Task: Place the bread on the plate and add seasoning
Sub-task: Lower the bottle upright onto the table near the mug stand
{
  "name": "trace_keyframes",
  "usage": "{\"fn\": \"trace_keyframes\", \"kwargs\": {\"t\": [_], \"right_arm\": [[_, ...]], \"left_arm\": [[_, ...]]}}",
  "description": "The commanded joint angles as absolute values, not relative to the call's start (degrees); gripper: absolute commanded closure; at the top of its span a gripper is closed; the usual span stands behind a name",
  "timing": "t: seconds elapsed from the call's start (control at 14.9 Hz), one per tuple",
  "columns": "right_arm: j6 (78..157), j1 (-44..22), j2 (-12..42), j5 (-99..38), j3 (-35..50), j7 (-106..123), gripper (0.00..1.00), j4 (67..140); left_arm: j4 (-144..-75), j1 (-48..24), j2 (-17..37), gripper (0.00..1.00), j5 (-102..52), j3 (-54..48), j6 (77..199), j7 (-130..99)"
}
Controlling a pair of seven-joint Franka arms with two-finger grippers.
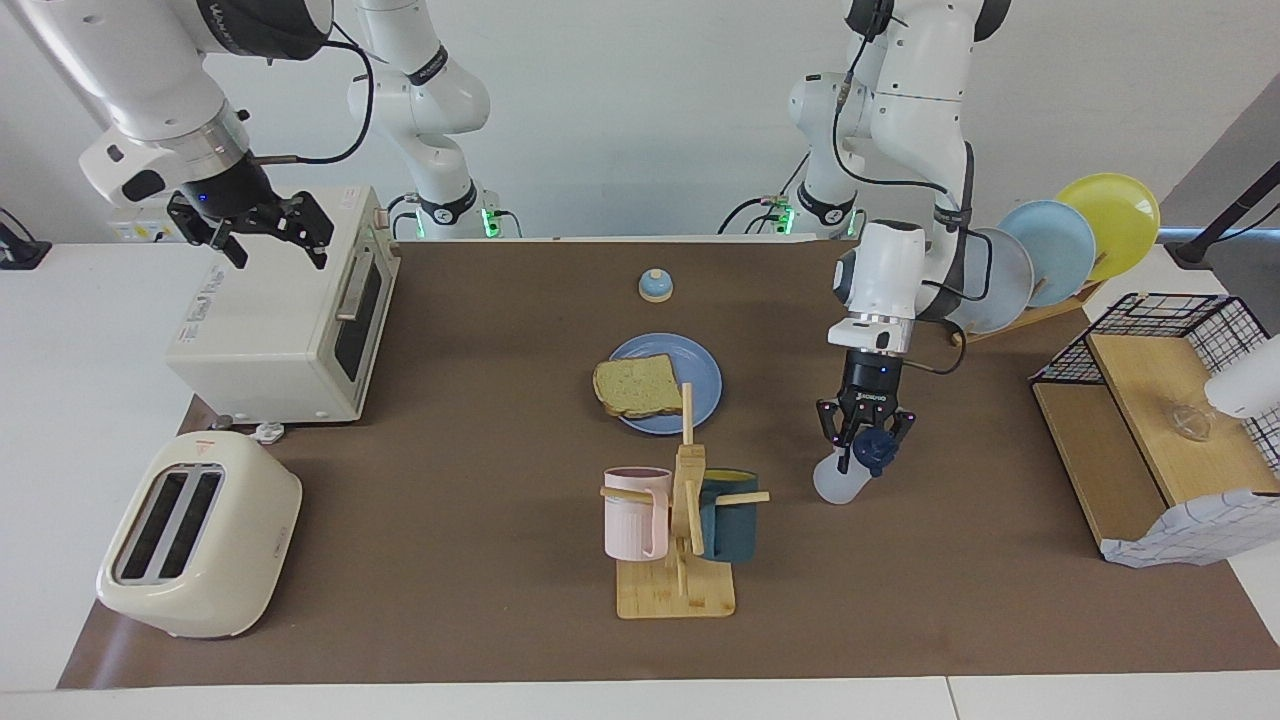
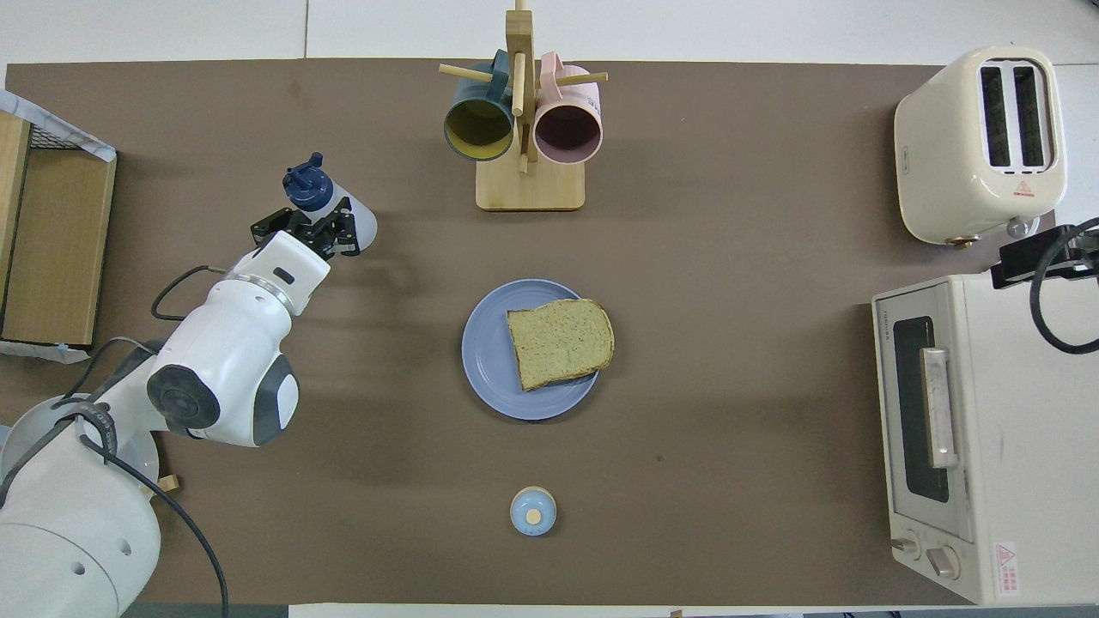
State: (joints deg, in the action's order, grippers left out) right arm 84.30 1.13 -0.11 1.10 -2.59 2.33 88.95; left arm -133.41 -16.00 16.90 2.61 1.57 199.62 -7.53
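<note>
Bread (image 1: 638,386) sits on plate (image 1: 690,372), frame center; we see left gripper (image 1: 866,440) jaws clamping seasoning (image 1: 848,475) center-right, right gripper (image 1: 270,232) jaws open upper left.

We see the table (image 1: 480,600) from high across it, facing the robots, and from steeply above their end; both views share its top.

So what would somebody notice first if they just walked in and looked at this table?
Probably the left gripper, shut on the seasoning bottle and tipping it, toward the left arm's end of the table. Then the bread lying on the blue plate in the middle. The right gripper waits open over the toaster oven.
</note>
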Motion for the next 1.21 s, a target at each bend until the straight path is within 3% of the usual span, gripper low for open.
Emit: {"fn": "trace_keyframes", "kwargs": {"t": [0.0,0.07,0.34,0.67,1.14], "right_arm": [[85.2,1.6,-1.5,1.1,-2.5,3.0,0.0,90.7],[85.2,1.6,-1.5,1.1,-2.5,3.0,0.0,90.7],[85.2,1.6,-1.5,1.1,-2.5,3.0,0.0,90.7],[85.2,1.6,-1.5,1.1,-2.5,3.0,0.0,90.7],[85.2,1.5,-1.5,1.1,-2.5,3.0,0.0,90.7]], "left_arm": [[-132.6,-18.4,18.4,1.0,2.1,4.3,200.5,-6.3],[-132.6,-19.2,18.4,1.0,2.2,4.7,200.5,-6.2],[-132.7,-19.5,18.3,0.52,2.5,5.5,200.5,-6.0],[-133.2,-19.2,18.2,0.0,2.8,5.5,200.6,-6.0],[-134.2,-18.6,17.7,0.0,2.9,5.4,200.5,-6.4]]}}
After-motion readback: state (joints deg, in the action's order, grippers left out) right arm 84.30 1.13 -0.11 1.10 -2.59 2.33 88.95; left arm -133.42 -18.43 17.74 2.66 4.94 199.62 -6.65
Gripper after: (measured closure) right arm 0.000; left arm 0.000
